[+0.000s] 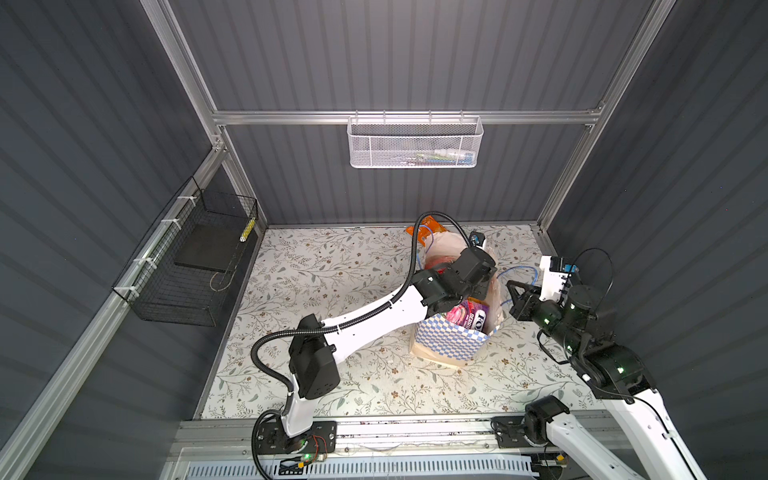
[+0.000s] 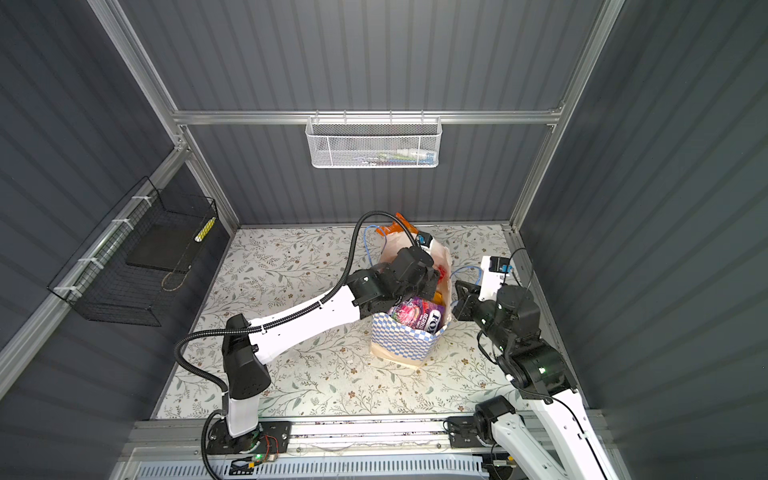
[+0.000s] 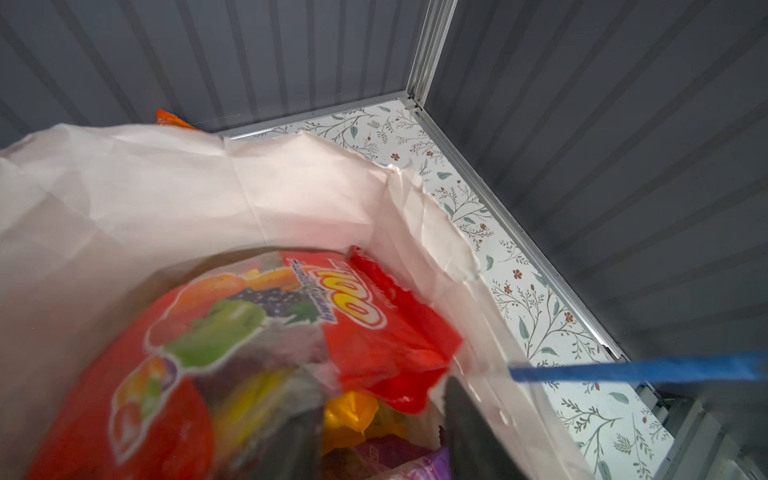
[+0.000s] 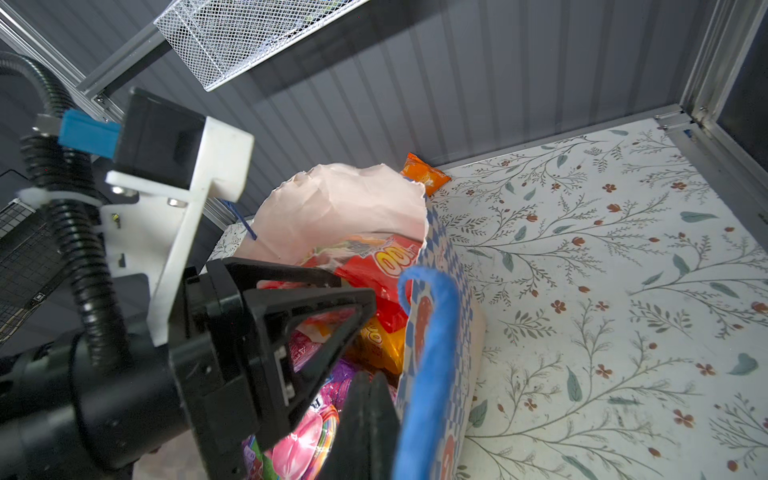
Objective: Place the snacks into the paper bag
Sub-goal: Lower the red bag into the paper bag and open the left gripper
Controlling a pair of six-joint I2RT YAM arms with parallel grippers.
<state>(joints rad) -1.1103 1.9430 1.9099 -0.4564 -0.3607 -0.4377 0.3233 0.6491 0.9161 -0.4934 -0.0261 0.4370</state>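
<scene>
Inside the mouth of the tall white paper bag [image 1: 449,340] with its blue-checkered band, the left gripper [image 4: 357,289] has its jaws apart, the glossy red "100" snack packet [image 3: 386,332] loose beneath; lifting straight out should spare the paper. Beside the bag, the right gripper [image 4: 368,386] is clenched.

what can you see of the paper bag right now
The bag is white paper with a blue-and-white checked band, tan base and blue cord handles. It stands upright on the table, mouth open, rim crumpled. Snacks show inside it. The left hand reaches into the mouth, open; the shut right hand sits by one handle at the rim.
</scene>
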